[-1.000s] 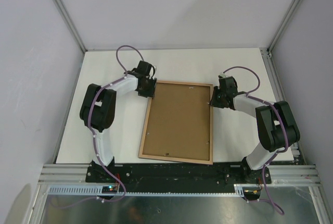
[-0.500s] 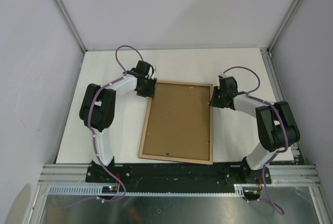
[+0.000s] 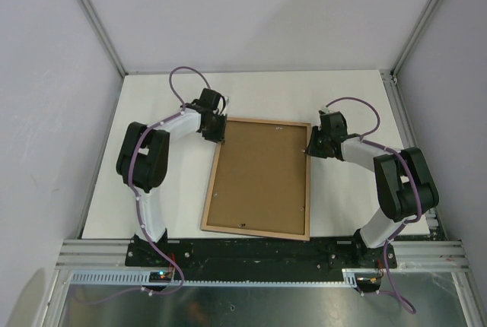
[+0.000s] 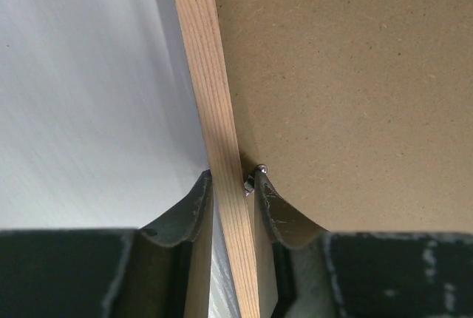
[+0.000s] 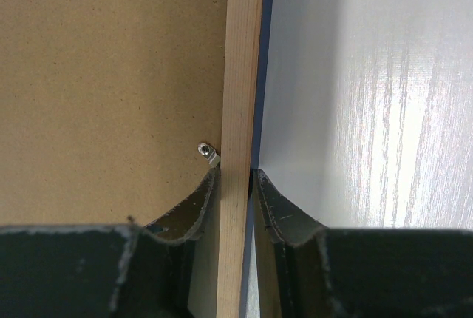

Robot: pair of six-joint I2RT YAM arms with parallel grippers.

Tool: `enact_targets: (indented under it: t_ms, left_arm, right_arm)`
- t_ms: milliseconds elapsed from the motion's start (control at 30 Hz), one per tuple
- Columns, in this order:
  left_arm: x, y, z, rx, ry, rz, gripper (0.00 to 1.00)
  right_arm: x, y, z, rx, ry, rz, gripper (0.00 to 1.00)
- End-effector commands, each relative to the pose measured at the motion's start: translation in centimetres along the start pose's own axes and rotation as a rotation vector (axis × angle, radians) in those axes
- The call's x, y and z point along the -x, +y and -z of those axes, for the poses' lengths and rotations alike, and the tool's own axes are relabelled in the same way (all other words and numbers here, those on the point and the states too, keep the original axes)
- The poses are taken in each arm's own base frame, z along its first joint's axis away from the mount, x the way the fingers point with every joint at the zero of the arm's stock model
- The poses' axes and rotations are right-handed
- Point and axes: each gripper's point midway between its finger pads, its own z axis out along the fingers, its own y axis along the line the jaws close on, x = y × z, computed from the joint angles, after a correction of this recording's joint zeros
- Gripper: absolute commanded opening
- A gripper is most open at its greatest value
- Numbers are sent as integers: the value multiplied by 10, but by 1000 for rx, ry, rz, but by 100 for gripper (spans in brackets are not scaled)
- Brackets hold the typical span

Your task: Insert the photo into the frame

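The frame (image 3: 215, 182) lies back up on the white table, light wood rails around a brown cardboard backing board (image 3: 260, 175). The photo is hidden. My left gripper (image 3: 218, 131) is at the frame's far left corner; in the left wrist view (image 4: 231, 177) its fingers (image 4: 194, 200) straddle the wood rail (image 4: 214, 96) and grip it. My right gripper (image 3: 310, 147) is at the far right corner; in the right wrist view (image 5: 235, 174) its fingers (image 5: 281, 211) clamp the rail (image 5: 240, 74), whose navy edge shows on the outer side.
Small metal retaining clips sit on the backing board by each gripped rail (image 5: 208, 152) (image 4: 255, 174). White table (image 3: 167, 99) surrounds the frame, with grey walls and aluminium posts (image 3: 91, 15) at the back and a metal rail along the near edge.
The frame's near end has shifted slightly to the left. Both grippers stay at the far corners.
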Motion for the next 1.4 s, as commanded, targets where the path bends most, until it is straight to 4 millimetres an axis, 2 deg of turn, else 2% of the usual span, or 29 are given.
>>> enact_targets:
  t_ms: [0, 167, 367, 533, 800, 867, 933, 1000, 1133, 1300, 1367]
  left_arm:
    - [-7, 32, -11, 141, 30, -11, 3]
    - [4, 35, -12, 171, 2, 3, 0]
    - [22, 27, -16, 141, -35, -19, 0]
    - [35, 22, -15, 116, -66, -54, 0]
    - [68, 7, -18, 43, -130, -81, 0]
    - [76, 5, -18, 32, -144, -80, 3]
    - [82, 3, -18, 23, -156, -80, 8]
    - [88, 2, -17, 16, -168, -75, 18]
    - [103, 1, -10, 11, -202, -45, 42]
    - [121, 11, 11, 38, -262, 51, 61]
    - [126, 18, 22, 64, -288, 111, 65]
  right_arm:
    - [-5, -2, 3, 5, 18, 8, 0]
    - [-6, -3, 3, 5, 21, 8, 0]
    - [-6, -2, 5, 7, 21, 9, 0]
    - [-9, 2, 9, 8, 31, 7, 16]
    - [-15, 9, 20, -21, 33, -2, 29]
    - [-13, 10, 24, -29, 26, -16, 31]
    - [-12, 10, 28, -37, 20, -35, 34]
    - [-10, 10, 32, -40, 12, -56, 36]
    - [-7, 10, 42, -37, -16, -93, 44]
    - [-1, 10, 53, -25, -49, -111, 51]
    - [3, 11, 58, -19, -62, -108, 53]
